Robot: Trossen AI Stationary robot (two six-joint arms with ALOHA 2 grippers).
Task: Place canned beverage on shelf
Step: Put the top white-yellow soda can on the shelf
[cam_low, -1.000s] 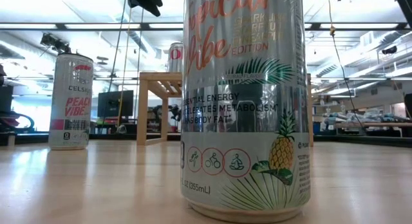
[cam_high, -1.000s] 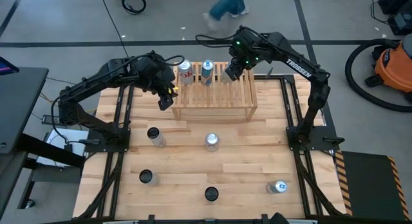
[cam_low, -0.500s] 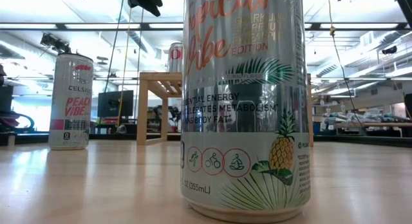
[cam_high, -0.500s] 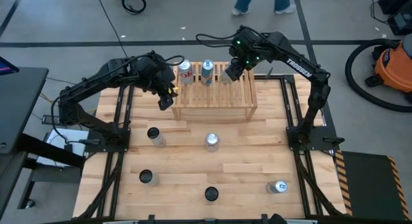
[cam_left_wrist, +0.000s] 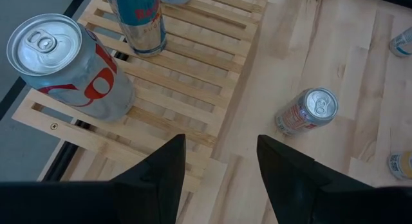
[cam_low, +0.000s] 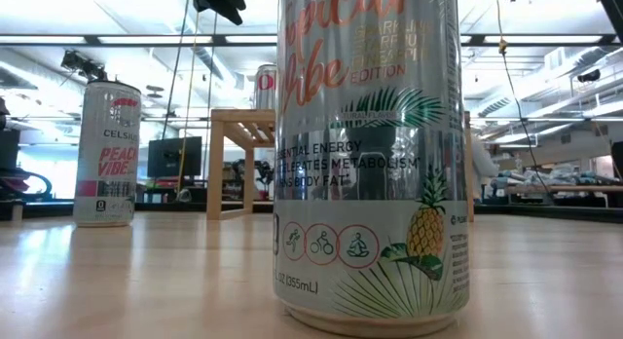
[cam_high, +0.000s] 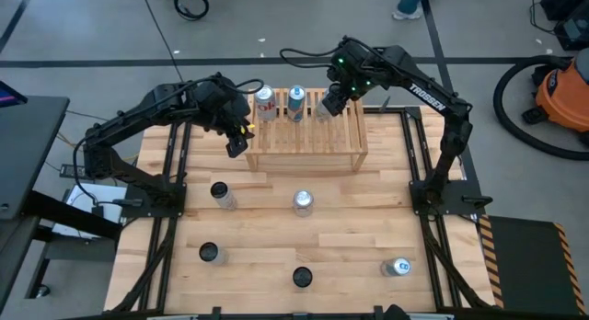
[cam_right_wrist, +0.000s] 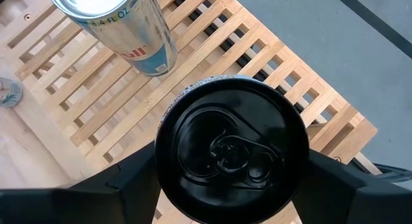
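The step in hand looks like the release of a can onto the shelf. The right tool [cam_high: 329, 103] hangs over the light-wood slatted shelf [cam_high: 308, 136] near the far edge of the tabletop [cam_high: 368, 228], and in the right wrist view a black-topped can [cam_right_wrist: 232, 148] stands upright on the slats between its two dark fingers [cam_right_wrist: 116, 185]. The fingers flank the can on either side; whether they press on it or have let go I cannot tell. A blue and silver can [cam_high: 296, 102] stands just beside it on the shelf, and a red and silver can [cam_high: 265, 103] stands beyond that, toward the left arm. The left tool [cam_high: 236, 142] waits at the shelf's left end, its fingers half open and empty. Other cans stand well apart on the tabletop, among them a silver-topped can [cam_high: 303, 202] near the middle. The next move, as I judge it, calls for the right tool to part fully and rise straight up clear of the black-topped can, without nudging its blue neighbour, before reaching for another can.
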